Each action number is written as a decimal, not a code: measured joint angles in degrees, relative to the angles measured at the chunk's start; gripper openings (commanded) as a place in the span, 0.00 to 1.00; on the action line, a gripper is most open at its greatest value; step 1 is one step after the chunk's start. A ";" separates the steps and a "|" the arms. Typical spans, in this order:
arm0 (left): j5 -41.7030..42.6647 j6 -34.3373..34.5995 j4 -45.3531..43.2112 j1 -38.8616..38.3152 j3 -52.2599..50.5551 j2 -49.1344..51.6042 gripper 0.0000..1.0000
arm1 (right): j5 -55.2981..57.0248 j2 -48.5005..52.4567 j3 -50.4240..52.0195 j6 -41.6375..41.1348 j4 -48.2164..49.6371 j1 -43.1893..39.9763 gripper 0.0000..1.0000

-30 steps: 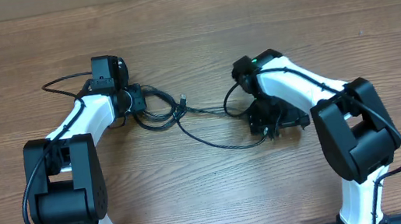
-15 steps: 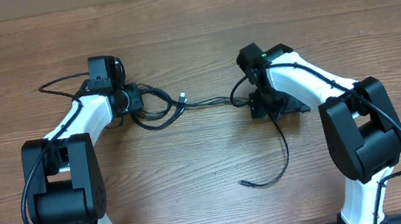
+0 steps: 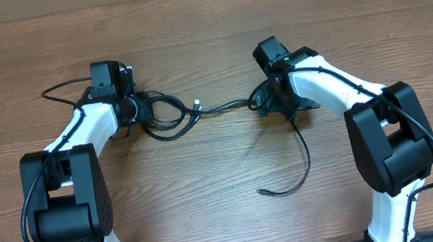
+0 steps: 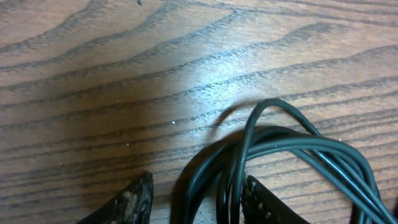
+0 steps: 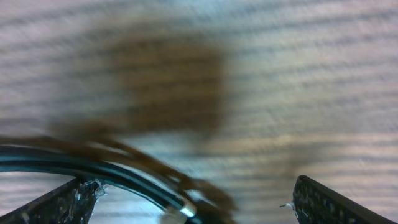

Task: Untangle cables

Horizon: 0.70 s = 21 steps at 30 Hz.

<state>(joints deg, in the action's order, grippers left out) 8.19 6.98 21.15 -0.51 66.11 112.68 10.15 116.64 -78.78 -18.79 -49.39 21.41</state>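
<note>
The cables are thin black cords. A looped bundle (image 3: 167,121) lies at my left gripper (image 3: 145,110). One strand with a silvery plug (image 3: 198,104) runs right to my right gripper (image 3: 269,103). Another cable (image 3: 303,147) trails from there toward the front and ends in a plug (image 3: 262,192). In the left wrist view the bundle (image 4: 273,143) passes between my left gripper's (image 4: 198,199) fingers, touching the right one, with a gap at the left one. In the blurred right wrist view my right gripper (image 5: 199,199) is wide open over a cable (image 5: 112,171) with a silvery tip.
Bare wooden table (image 3: 202,21) all round. A thicker black wire (image 3: 63,89) loops out from the left arm at the far left. Both arm bases stand at the front edge.
The right gripper moved farther back and left. The long cable came free of the tangle and its end swung to the front middle. The left gripper stayed in place.
</note>
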 measured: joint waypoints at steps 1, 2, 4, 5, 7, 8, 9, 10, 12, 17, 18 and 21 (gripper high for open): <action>0.20 -0.59 0.04 0.04 0.00 0.00 0.44 | -0.33 0.00 0.04 0.24 0.79 0.00 1.00; 0.46 -1.25 0.09 0.20 0.00 0.00 0.42 | -0.50 0.04 0.11 0.42 1.44 0.00 1.00; 1.46 -2.86 0.24 0.46 0.00 0.04 0.41 | -0.81 0.13 0.13 0.70 2.43 0.00 1.00; 1.88 -3.30 0.26 0.61 0.00 0.09 0.41 | -0.94 0.17 0.17 0.81 3.04 -0.02 1.00; 2.71 -4.22 0.33 0.96 0.00 0.11 0.42 | -1.07 0.31 0.20 0.85 4.02 0.00 1.00; 2.84 -4.48 0.37 1.03 0.00 0.11 0.42 | -1.16 0.33 0.22 0.83 4.46 0.00 1.00; 2.97 -4.70 0.46 1.03 0.02 0.11 0.43 | -1.20 0.39 0.22 0.87 4.81 0.00 1.00; 3.06 -5.27 0.63 1.03 0.07 0.11 0.44 | -1.20 0.44 0.22 0.85 5.07 0.00 1.00; 3.41 -6.08 1.64 1.03 0.63 0.28 0.46 | -1.20 0.52 0.24 0.85 5.49 0.00 1.00; 4.22 -7.39 4.63 1.01 2.05 0.76 0.57 | -0.76 0.55 0.26 0.87 6.01 0.00 1.00; 4.55 -7.52 5.62 0.98 2.19 0.74 0.63 | -0.57 0.55 0.26 0.87 6.10 0.00 1.00; 5.86 -8.11 7.69 0.98 2.64 0.57 0.92 | 0.28 0.55 0.26 0.85 6.43 -0.07 1.00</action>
<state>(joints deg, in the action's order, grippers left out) 14.04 -1.13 28.84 0.47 68.75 113.25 10.44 117.19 -78.52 -17.93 -42.96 21.34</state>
